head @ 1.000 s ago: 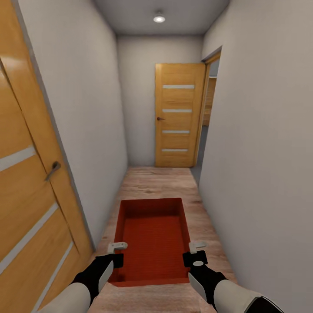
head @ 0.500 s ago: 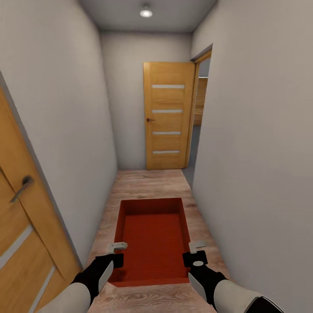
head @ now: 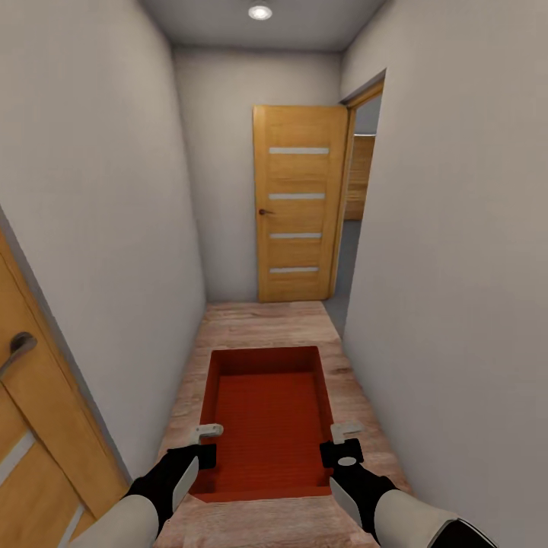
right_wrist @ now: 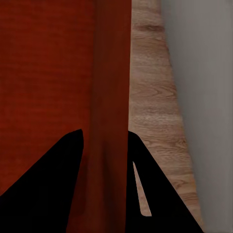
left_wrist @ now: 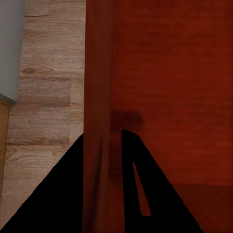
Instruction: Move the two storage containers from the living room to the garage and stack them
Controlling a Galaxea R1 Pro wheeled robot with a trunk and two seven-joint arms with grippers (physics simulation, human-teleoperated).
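Observation:
One orange-red ribbed storage container (head: 266, 415) hangs level in front of me over the light wood-plank hallway floor (head: 259, 323). My left gripper (head: 204, 443) is shut on its left side wall, and my right gripper (head: 344, 443) is shut on its right side wall. In the left wrist view the black fingers (left_wrist: 63, 194) of the left gripper (left_wrist: 103, 133) straddle the container's wall (left_wrist: 99, 73). In the right wrist view the right gripper (right_wrist: 105, 132) pinches the opposite wall (right_wrist: 112, 73). The living room is out of view.
I am in a narrow corridor between pale grey walls. An open honey-coloured door (head: 299, 205) stands at the far end. A doorway (head: 358, 221) beside it shows grey floor and wood planks beyond. Another wooden door (head: 38, 434) is close on my left.
The view has advanced along the corridor. The near left door has slid toward the picture's left edge and the far door looks slightly closer. Both grippers and the container keep their places in the view.

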